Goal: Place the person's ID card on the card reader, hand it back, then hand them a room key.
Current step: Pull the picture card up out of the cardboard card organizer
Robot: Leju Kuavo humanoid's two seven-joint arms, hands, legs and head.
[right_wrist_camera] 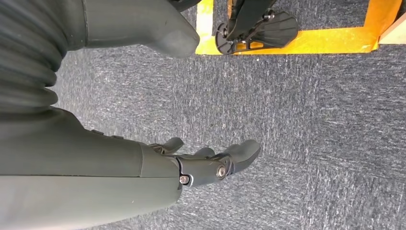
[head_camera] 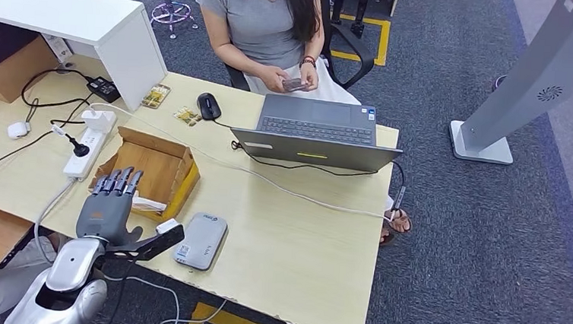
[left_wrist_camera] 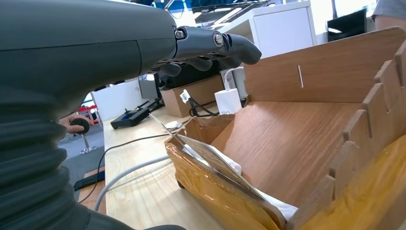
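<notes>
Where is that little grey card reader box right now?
In the head view the card reader lies flat near the table's front edge, just right of the robot's left hand and in front of the open wooden box.

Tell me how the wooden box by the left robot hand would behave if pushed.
The wooden box looks thin-walled and nearly empty, so probably light and apt to slide on the smooth table. The left robot hand hovers at its rim; a high push might tip it. Its tape-wrapped edge may be slippery.
</notes>
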